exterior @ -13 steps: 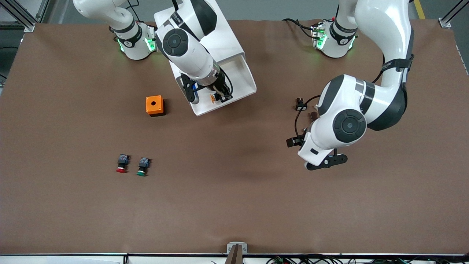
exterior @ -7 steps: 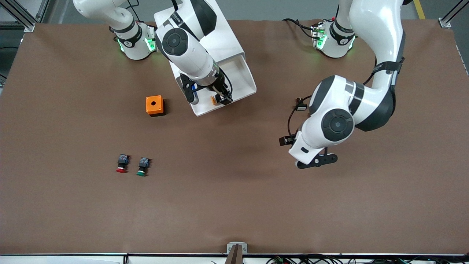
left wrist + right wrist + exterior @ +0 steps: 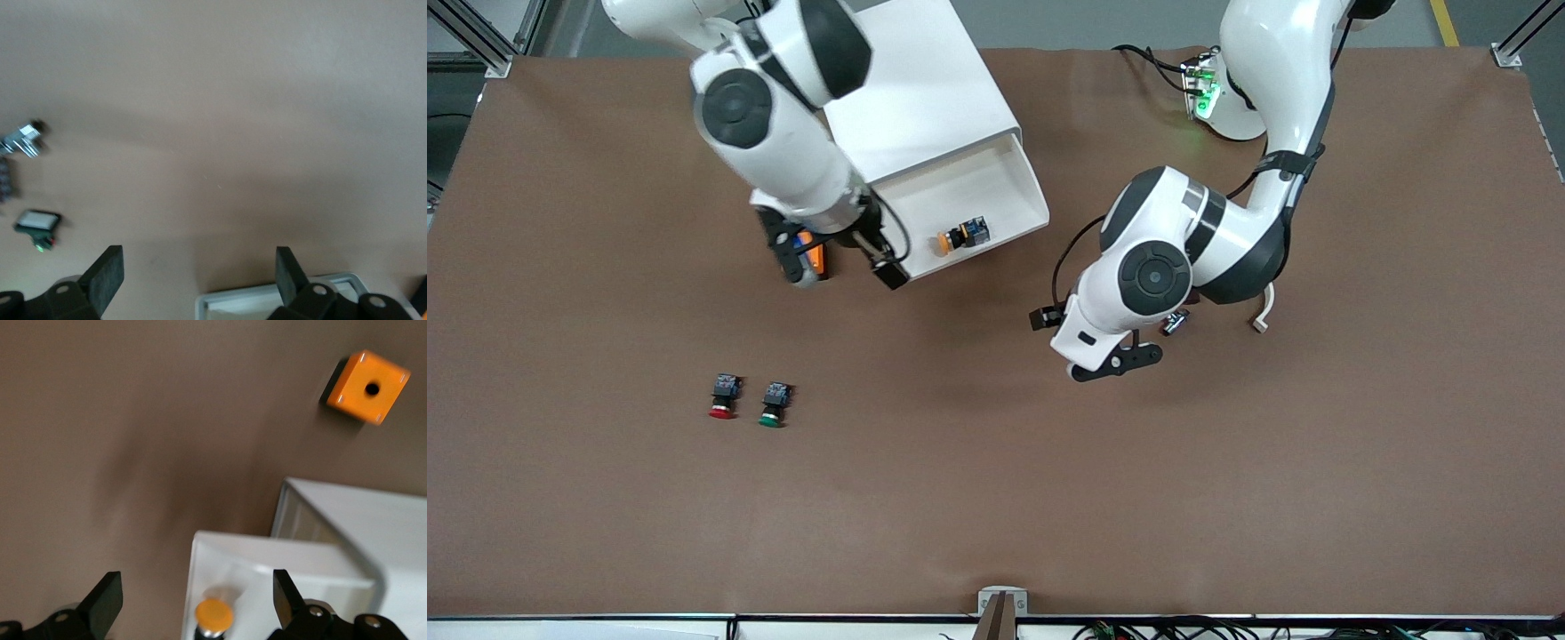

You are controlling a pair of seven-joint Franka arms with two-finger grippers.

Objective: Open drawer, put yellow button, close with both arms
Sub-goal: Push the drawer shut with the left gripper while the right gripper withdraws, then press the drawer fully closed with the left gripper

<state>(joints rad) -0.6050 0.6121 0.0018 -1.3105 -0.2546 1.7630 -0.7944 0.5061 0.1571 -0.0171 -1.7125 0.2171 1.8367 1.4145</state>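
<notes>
The top drawer (image 3: 1035, 191) of the white cabinet (image 3: 907, 89) stands pulled open. The yellow button (image 3: 960, 237) lies on its side in the drawer, near the front wall, and nothing holds it. My right gripper (image 3: 887, 269) is open and empty above the drawer's front corner at the right arm's end of the table. In the right wrist view, the button's cap (image 3: 213, 613) and the drawer wall (image 3: 267, 560) show between my open right gripper (image 3: 193, 600). My left gripper (image 3: 200, 280) is open and empty over bare table beside the drawer's other front corner (image 3: 280, 297).
An orange box (image 3: 811, 253) with a round hole sits under my right wrist; it also shows in the right wrist view (image 3: 367, 387). A red-capped button (image 3: 722, 397) and a green-capped button (image 3: 774, 404) lie nearer the front camera. Small loose parts (image 3: 1174, 324) lie by the left arm.
My right gripper has let go of the yellow button in the drawer, risen and drawn back toward the orange box. My left arm has moved across the table toward the drawer.
</notes>
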